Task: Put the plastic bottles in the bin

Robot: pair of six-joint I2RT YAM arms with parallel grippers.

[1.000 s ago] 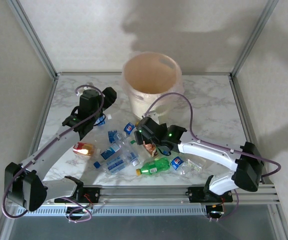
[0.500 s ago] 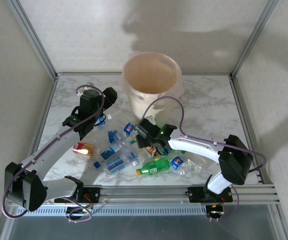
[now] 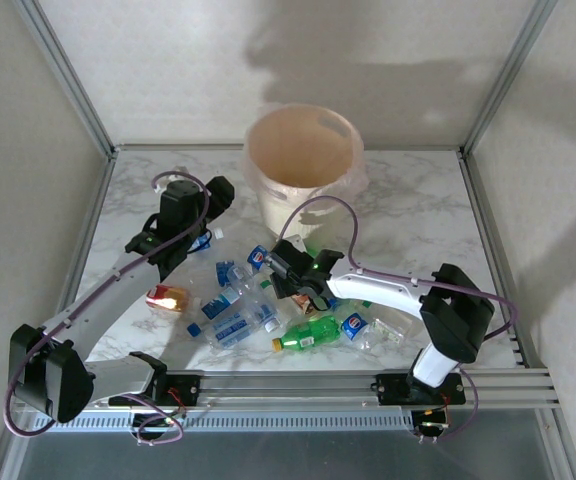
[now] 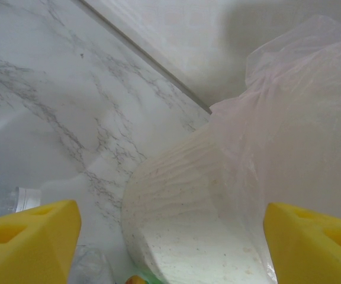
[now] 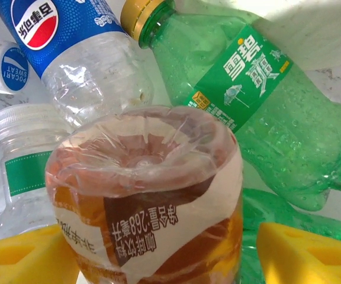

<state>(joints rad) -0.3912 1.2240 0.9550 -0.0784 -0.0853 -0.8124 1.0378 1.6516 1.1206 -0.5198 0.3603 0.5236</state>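
A heap of crushed plastic bottles (image 3: 238, 312) lies on the marble table in front of the bin (image 3: 298, 205), a cream bucket with a thin bag liner (image 4: 301, 118). My right gripper (image 3: 295, 284) is down in the heap. Its yellow pads (image 5: 303, 254) stand either side of a brown-orange labelled bottle (image 5: 147, 195); the left pad is against it and a thin gap shows at the right pad. A green bottle with a yellow cap (image 5: 259, 100) and a blue-labelled clear bottle (image 5: 70, 41) lie just beyond. My left gripper (image 3: 216, 190) hovers open and empty, facing the bin's wall (image 4: 218, 207).
More bottles lie about: a green one (image 3: 308, 333) near the front, a red-and-yellow one (image 3: 166, 297) at the left, blue-labelled clear ones (image 3: 356, 325) at the right. Metal frame posts and white walls bound the table.
My right gripper's jaws have narrowed around the brown-orange bottle, and the right arm's elbow has swung left and forward. The left arm has stayed still.
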